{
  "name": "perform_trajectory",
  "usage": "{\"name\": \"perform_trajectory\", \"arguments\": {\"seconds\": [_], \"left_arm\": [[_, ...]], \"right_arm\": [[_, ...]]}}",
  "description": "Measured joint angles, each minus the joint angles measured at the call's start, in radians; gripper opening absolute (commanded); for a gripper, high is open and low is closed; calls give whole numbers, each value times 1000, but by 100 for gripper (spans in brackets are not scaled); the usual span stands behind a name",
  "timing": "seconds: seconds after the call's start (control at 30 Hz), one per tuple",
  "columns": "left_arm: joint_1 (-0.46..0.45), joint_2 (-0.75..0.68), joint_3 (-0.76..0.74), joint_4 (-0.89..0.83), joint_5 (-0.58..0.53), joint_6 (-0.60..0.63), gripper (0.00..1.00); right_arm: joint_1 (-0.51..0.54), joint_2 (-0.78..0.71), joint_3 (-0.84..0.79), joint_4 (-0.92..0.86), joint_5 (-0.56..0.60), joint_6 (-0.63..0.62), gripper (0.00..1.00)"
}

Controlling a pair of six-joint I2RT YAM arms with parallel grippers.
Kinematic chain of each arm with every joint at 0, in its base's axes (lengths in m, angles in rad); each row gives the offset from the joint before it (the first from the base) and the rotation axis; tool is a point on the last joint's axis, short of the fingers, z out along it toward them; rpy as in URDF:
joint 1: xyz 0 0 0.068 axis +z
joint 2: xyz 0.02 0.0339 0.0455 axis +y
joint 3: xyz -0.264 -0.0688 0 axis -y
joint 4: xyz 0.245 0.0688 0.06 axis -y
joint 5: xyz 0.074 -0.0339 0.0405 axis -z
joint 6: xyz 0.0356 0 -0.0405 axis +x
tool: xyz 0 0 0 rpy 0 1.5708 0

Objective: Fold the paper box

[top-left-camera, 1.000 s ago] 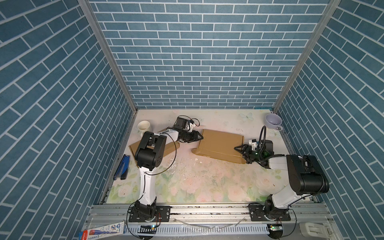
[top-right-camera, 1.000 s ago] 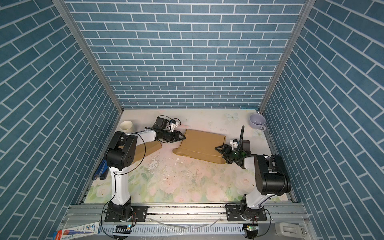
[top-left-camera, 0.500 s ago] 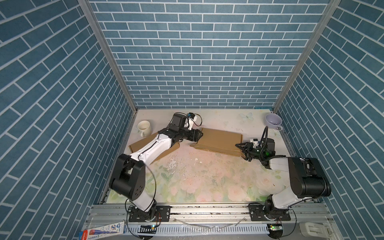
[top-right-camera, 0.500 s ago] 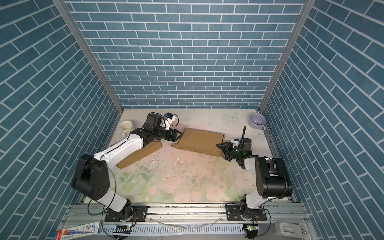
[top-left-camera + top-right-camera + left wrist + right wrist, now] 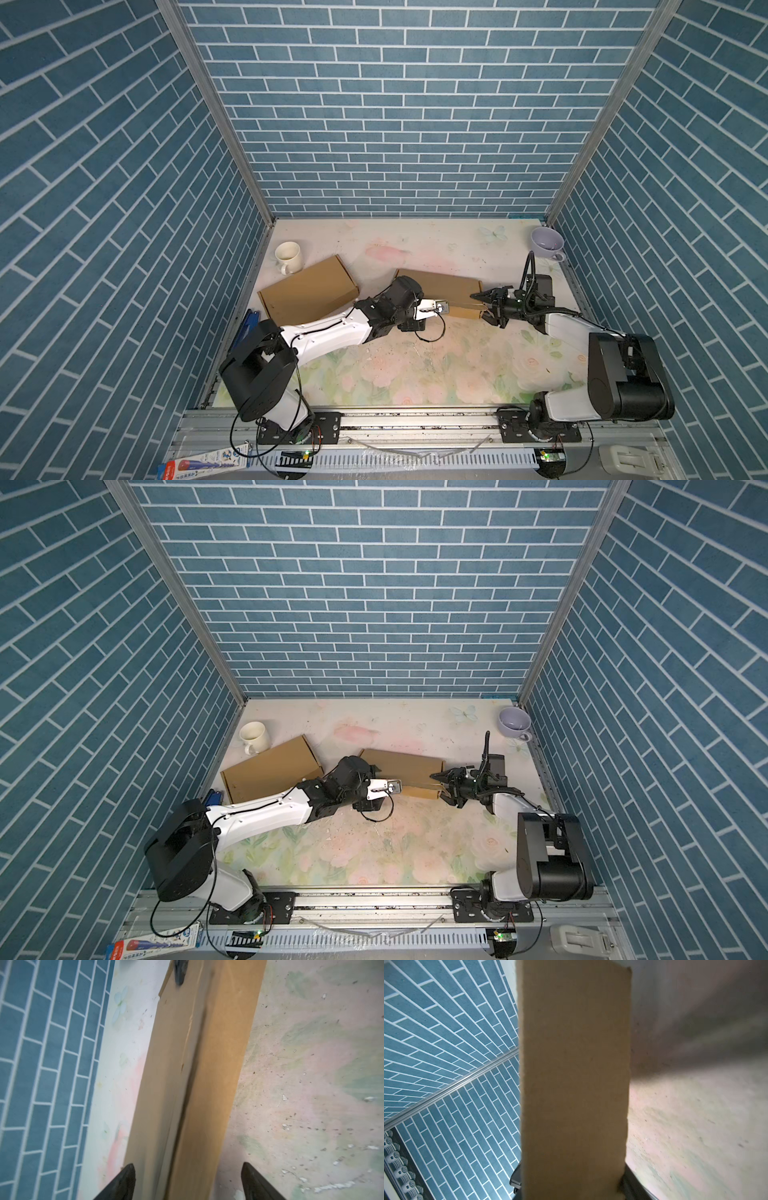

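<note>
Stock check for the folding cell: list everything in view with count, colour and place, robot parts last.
table: one, pale floral, under everything
walls: three, blue brick, left, back, right
central box: one, brown, mid-table
side box: one, brown, left
mug: one, cream, back left, near the side box
cup: one, lavender, back right corner
small item: one, blue, table's left edge, unidentifiable
packet: one, red-blue, front left, beyond the rail
left arm and right arm: two, white-black, on the rail
left tool: one, black, open astride the central box
right tool: one, black, shut on the central box
</note>
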Motion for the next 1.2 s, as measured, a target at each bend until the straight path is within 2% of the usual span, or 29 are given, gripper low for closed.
{"name": "perform_trajectory", "arguments": {"seconds": [0.17,0.23,0.37,0.43,0.53,0.63,0.8,0.87,0.93,1.07,1.2], "left_arm": [[-38,25,-83,195,-121,182,69],[-43,30,-116,257,-151,229,67],[-44,31,-134,319,-184,292,57],[-44,31,-134,330,-192,306,51],[-44,31,-134,346,-203,313,39],[-44,24,-133,333,-210,322,32],[-40,-9,-69,189,-208,284,29],[-35,-25,-19,105,-201,264,29],[-24,-37,53,-23,-182,228,30],[10,-29,229,-297,-117,149,32],[59,30,429,-575,-23,61,34]], "right_arm": [[0,-24,11,-61,-19,7,41],[1,-23,14,-75,-19,7,41],[1,-23,23,-87,-26,21,43],[1,-23,34,-88,-27,29,48],[1,-26,48,-94,-35,28,65],[-2,-46,58,-142,-63,-3,70],[-30,-100,110,-239,-82,-65,73],[-51,-117,155,-313,-79,-124,73],[-83,-134,235,-436,-57,-234,74],[-114,-192,393,-628,89,-489,74],[-114,-350,417,-706,250,-700,74]]}}
